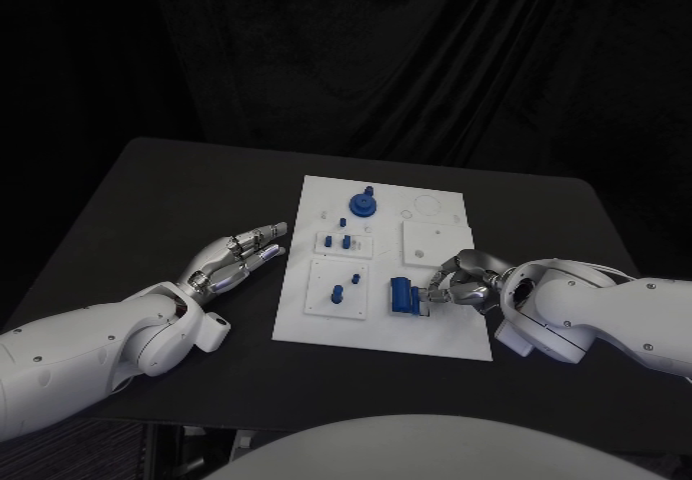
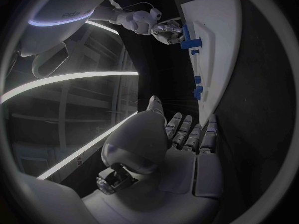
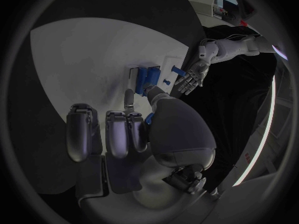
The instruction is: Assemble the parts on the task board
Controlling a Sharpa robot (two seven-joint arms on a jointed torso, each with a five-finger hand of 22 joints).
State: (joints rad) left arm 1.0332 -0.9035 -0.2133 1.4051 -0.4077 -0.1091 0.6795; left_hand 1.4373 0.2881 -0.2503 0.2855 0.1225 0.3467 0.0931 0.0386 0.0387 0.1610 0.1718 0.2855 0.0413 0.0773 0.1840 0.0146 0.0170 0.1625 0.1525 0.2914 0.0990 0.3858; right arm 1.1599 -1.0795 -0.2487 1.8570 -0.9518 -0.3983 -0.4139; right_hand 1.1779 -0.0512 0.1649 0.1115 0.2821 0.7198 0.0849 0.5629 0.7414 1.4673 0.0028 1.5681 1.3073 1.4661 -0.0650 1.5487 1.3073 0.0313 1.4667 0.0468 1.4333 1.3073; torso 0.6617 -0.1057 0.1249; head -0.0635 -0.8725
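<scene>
The white task board (image 1: 433,330) lies mid-table. Standing in it are a round blue part (image 1: 365,205) at the far end and several small blue pegs (image 1: 339,241). A larger blue block (image 1: 400,297) stands near the front edge, also seen in the right wrist view (image 3: 147,76). My right hand (image 1: 459,284) is at that block's right side, fingertips against it. A small blue piece (image 3: 149,117) is pinched between the thumb and a finger. My left hand (image 1: 238,258) is held above the table left of the board, fingers straight, holding nothing.
The black table (image 1: 159,200) reaches well beyond the board on every side. In the left wrist view, the board's edge (image 2: 218,25) carries blue pegs (image 2: 198,90), with my right hand (image 2: 163,31) beyond them. My left fingertips are almost at that edge.
</scene>
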